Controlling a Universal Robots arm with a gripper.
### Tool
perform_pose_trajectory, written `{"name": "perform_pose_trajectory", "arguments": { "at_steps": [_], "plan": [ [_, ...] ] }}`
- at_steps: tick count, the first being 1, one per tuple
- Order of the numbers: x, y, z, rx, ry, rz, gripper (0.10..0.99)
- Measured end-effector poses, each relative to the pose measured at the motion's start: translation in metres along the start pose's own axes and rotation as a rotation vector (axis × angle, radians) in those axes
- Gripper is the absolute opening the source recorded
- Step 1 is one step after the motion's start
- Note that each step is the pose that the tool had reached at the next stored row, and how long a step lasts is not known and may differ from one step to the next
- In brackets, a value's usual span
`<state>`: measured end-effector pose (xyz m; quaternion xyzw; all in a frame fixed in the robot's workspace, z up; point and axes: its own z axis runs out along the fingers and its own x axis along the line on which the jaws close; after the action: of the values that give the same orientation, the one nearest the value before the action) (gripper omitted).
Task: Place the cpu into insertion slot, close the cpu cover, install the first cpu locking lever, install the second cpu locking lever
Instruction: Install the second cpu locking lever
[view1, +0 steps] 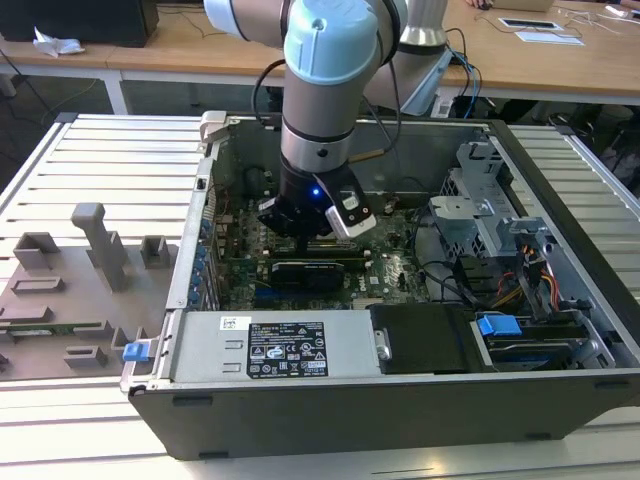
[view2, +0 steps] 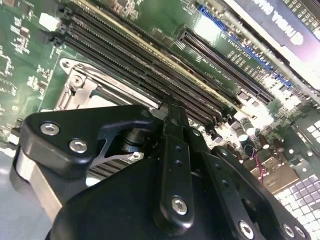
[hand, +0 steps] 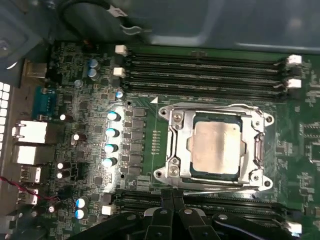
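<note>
The cpu, a dull silver-tan square, lies flat in the socket on the green motherboard. The silver cpu cover is folded down around it, so the insertion slot is hidden beneath them. One thin locking lever rod runs along the socket's edge nearest my fingers, and another runs along the opposite edge. My gripper has its black fingers pressed together, tips right beside the nearer rod; whether they touch it is unclear. In the second wrist view the gripper hangs over a corner of the cover. In the exterior view the gripper sits low inside the computer case.
Long black memory slots flank the socket on both sides. Blue-topped capacitors and rear ports stand nearby. In the case are a power supply, a drive cage and cables. A grey fixture tray lies at the exterior view's left.
</note>
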<state>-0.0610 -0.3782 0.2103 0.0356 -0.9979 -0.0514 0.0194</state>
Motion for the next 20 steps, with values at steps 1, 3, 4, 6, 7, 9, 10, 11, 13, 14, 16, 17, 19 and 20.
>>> {"name": "perform_pose_trajectory", "arguments": {
  "at_steps": [1, 3, 4, 6, 7, 9, 10, 11, 13, 14, 16, 17, 19, 20],
  "plan": [
    [0.0014, -0.0001, 0.0014, -0.004, 0.0010, -0.013, 0.110],
    [0.0052, 0.0001, 0.0035, -0.010, 0.0023, -0.029, 0.110],
    [0.0061, 0.0002, 0.0039, -0.012, 0.0024, -0.032, 0.110],
    [0.0084, 0.0014, 0.0053, -0.017, 0.0030, -0.041, 0.110],
    [0.0086, 0.0021, 0.0057, -0.019, 0.0030, -0.042, 0.110],
    [0.0089, 0.0046, 0.0070, -0.023, 0.0032, -0.047, 0.110],
    [0.0088, 0.0061, 0.0076, -0.025, 0.0029, -0.048, 0.110],
    [0.0087, 0.0077, 0.0082, -0.027, 0.0029, -0.049, 0.110],
    [0.0084, 0.0105, 0.0103, -0.030, 0.0024, -0.051, 0.110],
    [0.0083, 0.0112, 0.0114, -0.030, 0.0029, -0.052, 0.110],
    [0.0083, 0.0117, 0.0130, -0.032, 0.0035, -0.053, 0.110],
    [0.0084, 0.0118, 0.0132, -0.032, 0.0033, -0.053, 0.110],
    [0.0089, 0.0119, 0.0131, -0.033, 0.0014, -0.054, 0.110],
    [0.0093, 0.0115, 0.0127, -0.034, -0.0004, -0.054, 0.110]
  ]
}}
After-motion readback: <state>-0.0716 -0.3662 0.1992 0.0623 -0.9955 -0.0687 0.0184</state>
